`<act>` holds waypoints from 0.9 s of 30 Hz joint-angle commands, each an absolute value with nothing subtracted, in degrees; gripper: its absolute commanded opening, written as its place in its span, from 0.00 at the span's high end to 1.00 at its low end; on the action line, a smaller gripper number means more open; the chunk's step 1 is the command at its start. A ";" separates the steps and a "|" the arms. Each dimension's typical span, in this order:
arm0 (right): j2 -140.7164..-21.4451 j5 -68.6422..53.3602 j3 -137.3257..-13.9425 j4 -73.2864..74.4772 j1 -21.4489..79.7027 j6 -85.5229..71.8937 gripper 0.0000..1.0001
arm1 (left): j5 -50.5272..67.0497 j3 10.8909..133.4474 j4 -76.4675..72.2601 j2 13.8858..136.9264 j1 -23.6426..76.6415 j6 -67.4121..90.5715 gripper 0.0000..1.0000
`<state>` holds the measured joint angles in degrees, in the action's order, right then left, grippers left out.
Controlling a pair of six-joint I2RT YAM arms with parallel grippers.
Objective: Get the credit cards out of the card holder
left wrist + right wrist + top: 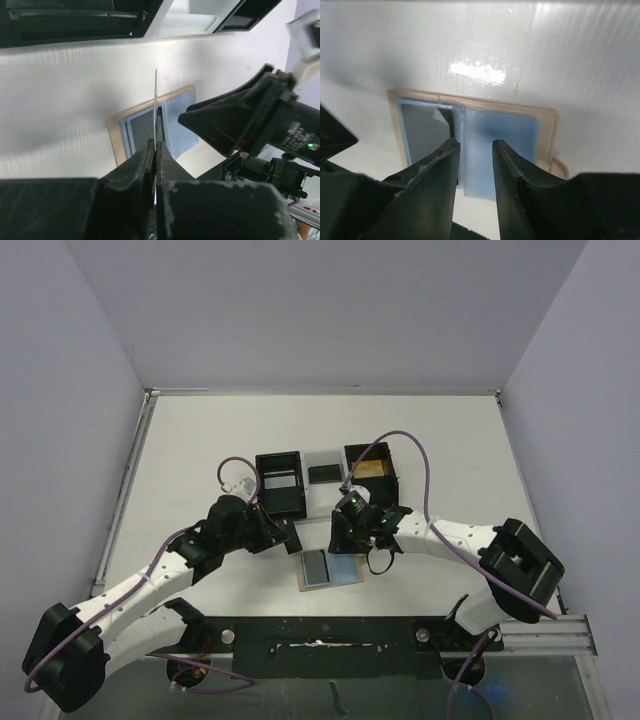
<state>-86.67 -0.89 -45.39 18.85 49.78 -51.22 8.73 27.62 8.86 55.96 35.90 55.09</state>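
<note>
A: Left hand [156,145]?
B: Clamped on a credit card [156,95], edge-on, just above the card holder [342,572], which lies open on the bench [200,440], long side left to right.
A: Right hand [475,150]?
B: Narrowly parted, holding nothing, over the fold. A dark card [427,130] fills the left panel, nearer the left arm. Bare bench beyond, then the tray [260,480].
</note>
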 commanded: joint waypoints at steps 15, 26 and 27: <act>-52.34 8.91 -34.42 -6.36 43.53 -37.53 0.02 | 11.79 27.33 -7.61 47.74 35.59 48.12 1.00; -55.69 -28.06 -30.95 -26.13 32.33 -46.62 0.02 | 29.25 25.77 -26.44 50.98 35.51 52.73 1.00; -56.55 -31.52 -31.51 -26.65 32.28 -46.59 0.06 | 30.32 25.75 -27.78 51.55 35.51 52.90 1.00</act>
<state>-54.37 -13.85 -31.53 -13.34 33.12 -43.20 21.69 26.15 -14.96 49.69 35.83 50.98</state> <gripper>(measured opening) 0.982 0.013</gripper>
